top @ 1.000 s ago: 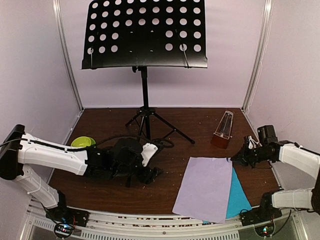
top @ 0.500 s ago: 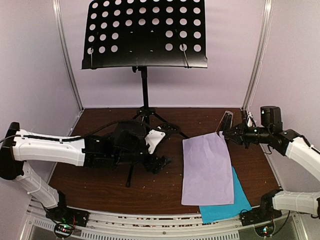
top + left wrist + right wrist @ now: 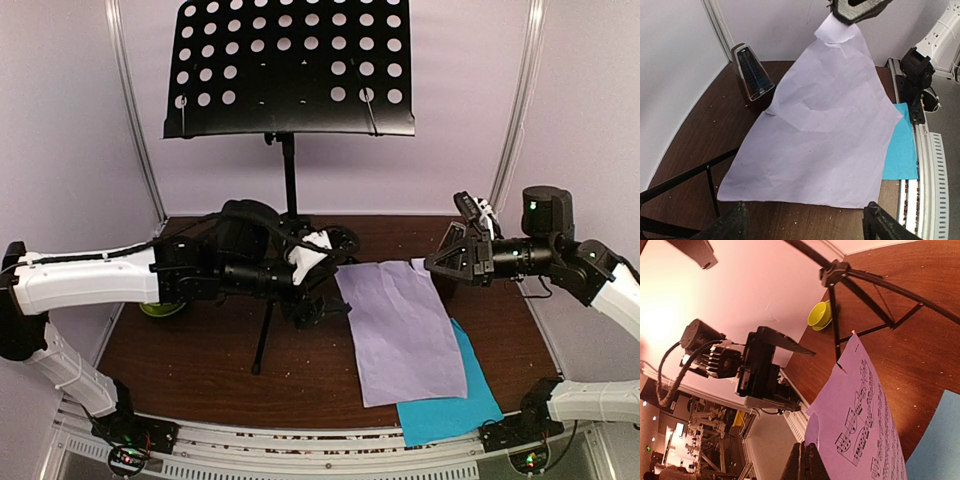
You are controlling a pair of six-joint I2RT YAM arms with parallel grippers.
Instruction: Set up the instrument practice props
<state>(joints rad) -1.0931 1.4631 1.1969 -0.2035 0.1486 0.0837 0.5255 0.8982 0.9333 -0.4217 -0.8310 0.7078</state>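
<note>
Top external: lilac sheet (image 3: pixel 400 325) over cyan sheet (image 3: pixel 452 410), stand (image 3: pixel 290 118) behind, bowl (image 3: pixel 160 310) at L.

We see the lilac sheet (image 3: pixel 825 130) ahead of the left fingers (image 3: pixel 732 225): matt paper, creased. Cyan sheet (image 3: pixel 901 145): matt paper, smoother. Table (image 3: pixel 695 150): dark wood look, gritty. Metronome (image 3: pixel 752 77): glossy, clear cover. Stand desk (image 3: pixel 300 118): matt black, perforated, looks metal.

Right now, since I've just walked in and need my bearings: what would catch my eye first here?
The tall black music stand at the back centre, its perforated desk bare. Then the lilac music sheet, pinched at one corner by the shut right gripper and draped down to the table right of centre, partly over a cyan sheet. The left gripper faces it, open, near the stand's legs.
</note>
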